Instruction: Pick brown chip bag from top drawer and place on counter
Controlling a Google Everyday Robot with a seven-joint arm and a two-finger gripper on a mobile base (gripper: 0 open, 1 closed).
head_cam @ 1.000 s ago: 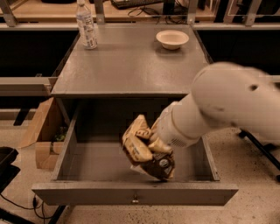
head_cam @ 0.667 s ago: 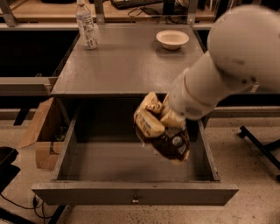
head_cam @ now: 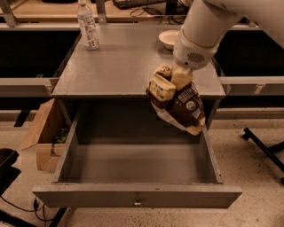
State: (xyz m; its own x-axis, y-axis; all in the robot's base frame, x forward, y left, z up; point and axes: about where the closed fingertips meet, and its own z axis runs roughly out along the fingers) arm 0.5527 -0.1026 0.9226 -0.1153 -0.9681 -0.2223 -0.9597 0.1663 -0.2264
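Setting: lab or office workspace. Evidence: flat grey speckled metal counter (head_cam: 124,66), wooden desk (head_cam: 44,11) carrying cables (head_cam: 142,9) behind, speckled hard floor (head_cam: 253,177), open cardboard box (head_cam: 44,133). Tool (head_cam: 172,83) clamps crinkled dark brown chip bag (head_cam: 184,108) above counter's front edge.

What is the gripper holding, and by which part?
The gripper, over the counter edge, holds the chip bag by its crumpled top; the rest hangs below.

Crinkled glossy bag (head_cam: 184,108) in end effector (head_cam: 172,83) (by matt metal counter (head_cam: 120,62)).

Dim, warm light from above lights the gripper (head_cam: 171,86) at the counter's (head_cam: 120,62) front edge.
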